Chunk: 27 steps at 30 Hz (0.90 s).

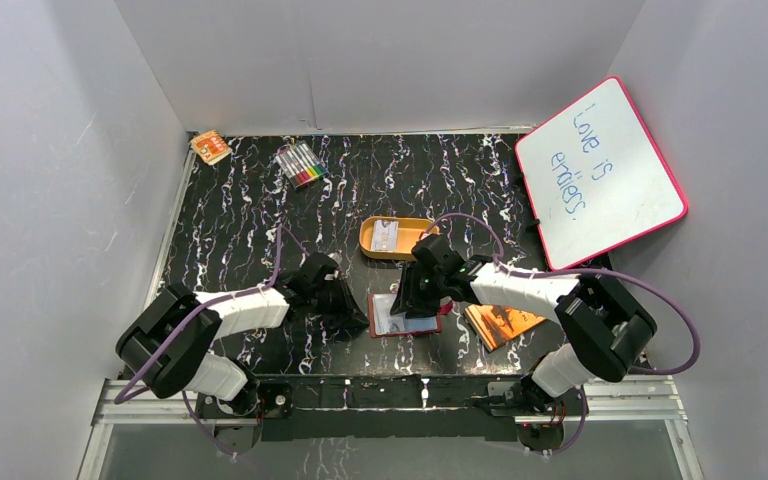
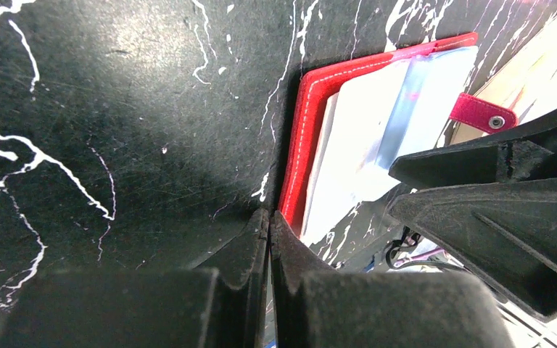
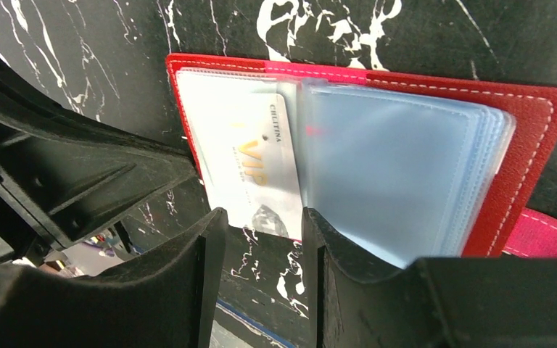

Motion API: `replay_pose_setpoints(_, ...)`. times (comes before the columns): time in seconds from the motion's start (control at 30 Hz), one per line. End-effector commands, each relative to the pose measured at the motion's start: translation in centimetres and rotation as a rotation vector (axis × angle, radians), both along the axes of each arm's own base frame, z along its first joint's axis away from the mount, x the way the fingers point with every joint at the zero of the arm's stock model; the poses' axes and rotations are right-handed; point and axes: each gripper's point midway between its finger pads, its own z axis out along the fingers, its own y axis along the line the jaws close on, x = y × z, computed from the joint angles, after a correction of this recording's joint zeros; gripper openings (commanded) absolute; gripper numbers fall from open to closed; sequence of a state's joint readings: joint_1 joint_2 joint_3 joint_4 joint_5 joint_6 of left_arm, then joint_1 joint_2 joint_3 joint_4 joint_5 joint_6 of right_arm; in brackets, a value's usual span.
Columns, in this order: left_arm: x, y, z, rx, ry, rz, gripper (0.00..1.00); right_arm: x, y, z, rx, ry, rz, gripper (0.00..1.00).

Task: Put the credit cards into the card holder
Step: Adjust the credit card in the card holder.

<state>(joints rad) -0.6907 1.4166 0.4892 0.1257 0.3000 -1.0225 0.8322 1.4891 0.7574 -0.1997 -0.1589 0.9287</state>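
Note:
The card holder (image 1: 405,315) lies open on the black marbled table, red with clear plastic sleeves (image 3: 395,170) and a pink tab (image 3: 551,235). A pale credit card (image 3: 250,170) printed "VIP" lies on its left half, partly under the sleeves. My right gripper (image 3: 261,217) stands open just at the card's near edge, its right finger (image 3: 333,246) resting on the sleeves. Shut, my left gripper (image 2: 270,221) presses down at the holder's red corner (image 2: 301,167). Another credit card (image 1: 385,237) lies in the orange tin (image 1: 410,250).
An orange booklet (image 1: 500,322) lies right of the holder. A whiteboard (image 1: 600,170) leans at the back right. A pack of markers (image 1: 301,163) and a small orange box (image 1: 210,147) sit at the back left. Grey walls enclose the table.

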Motion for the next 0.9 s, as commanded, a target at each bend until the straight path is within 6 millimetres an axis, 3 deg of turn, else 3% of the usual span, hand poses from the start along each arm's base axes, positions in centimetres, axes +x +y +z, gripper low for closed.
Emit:
replay_pose_setpoints(0.0, -0.8, 1.3, -1.0, 0.058, 0.021, 0.015, 0.00, 0.3, 0.2, 0.6, -0.001, -0.021, 0.014, 0.50)
replay_pose_setpoints(0.37, -1.0, 0.9, -1.0, 0.038, 0.037, 0.007, 0.00, 0.0, 0.4, -0.4, -0.002, 0.000, 0.032, 0.50)
replay_pose_setpoints(0.53, -1.0, 1.0, -1.1, 0.040, 0.035, 0.011, 0.00, 1.2, 0.4, 2.3, 0.017, -0.113, 0.007, 0.50)
replay_pose_setpoints(0.63, -0.9, 0.9, -0.9, 0.041, 0.029, 0.014, 0.00, 1.3, 0.9, 2.9, 0.027, -0.121, 0.036, 0.50)
replay_pose_setpoints(0.77, -0.4, 1.3, -0.5, 0.064, 0.012, 0.031, 0.00, 0.6, 1.3, 1.6, 0.031, -0.069, 0.060, 0.49)
replay_pose_setpoints(0.87, 0.6, 1.3, 1.2, 0.060, -0.047, 0.048, 0.00, 0.1, 1.0, 0.5, 0.031, -0.039, 0.048, 0.49)
